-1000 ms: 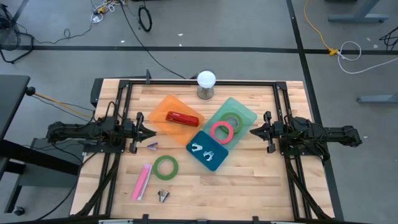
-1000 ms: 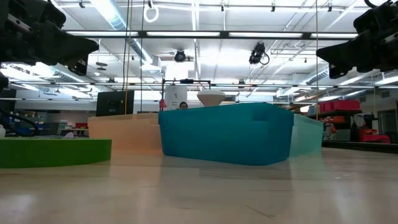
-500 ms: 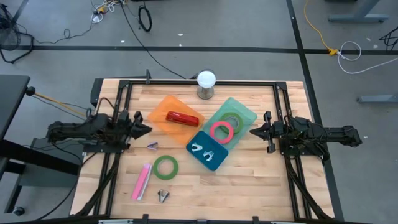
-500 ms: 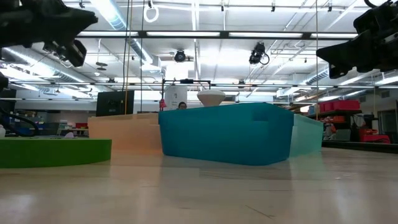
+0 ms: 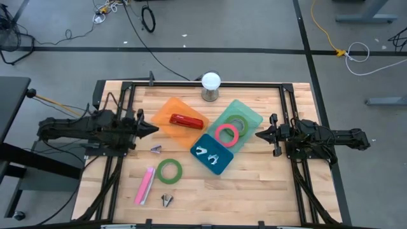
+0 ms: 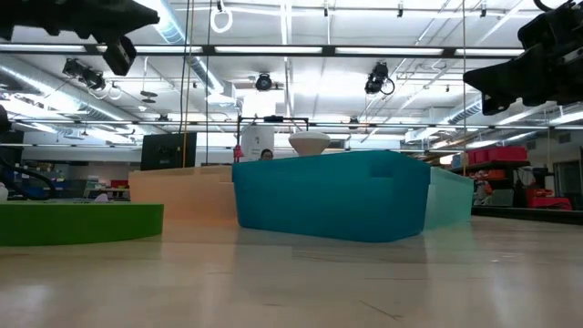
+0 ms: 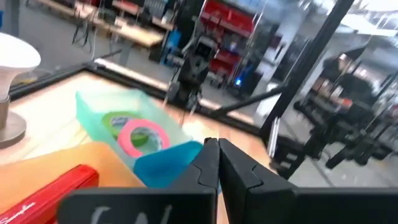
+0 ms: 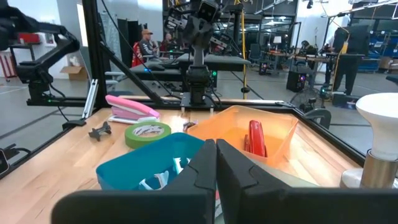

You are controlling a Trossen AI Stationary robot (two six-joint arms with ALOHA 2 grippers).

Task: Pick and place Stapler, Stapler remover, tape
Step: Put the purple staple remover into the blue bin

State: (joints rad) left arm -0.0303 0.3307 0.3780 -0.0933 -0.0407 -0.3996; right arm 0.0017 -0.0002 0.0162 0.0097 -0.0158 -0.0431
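- Resting in the orange tray [image 5: 166, 116] toward the back left of the wooden counter [image 5: 254, 184], the red stapler [image 5: 186, 120] lies flat.
- The left gripper [image 5: 154, 129] is fully closed with nothing between its fingers; it hovers over the counter just beside the orange tray's left edge.
- The right gripper [image 5: 259, 134] is likewise fully closed and empty, pointing inward just beside the right edge of the green tray [image 5: 251, 115].
- The green tray holds 2 rolls: a pink tape roll [image 5: 226, 133] at its front and a green roll [image 5: 236, 122] behind it.
- The blue tray [image 5: 220, 165] sits in front of the green tray and holds 2 small metal staple removers [image 5: 207, 152].
- A green tape roll [image 5: 170, 170] lies flat on the bare counter, front left of the blue tray.
- A pink stapler [image 5: 145, 185] lies on the counter to the left of that roll.
- 1 staple remover [image 5: 156, 149] sits loose in front of the orange tray; another [image 5: 167, 200] sits near the front edge.
- A white lamp [image 5: 210, 86] stands at the back edge, between the orange and green trays.
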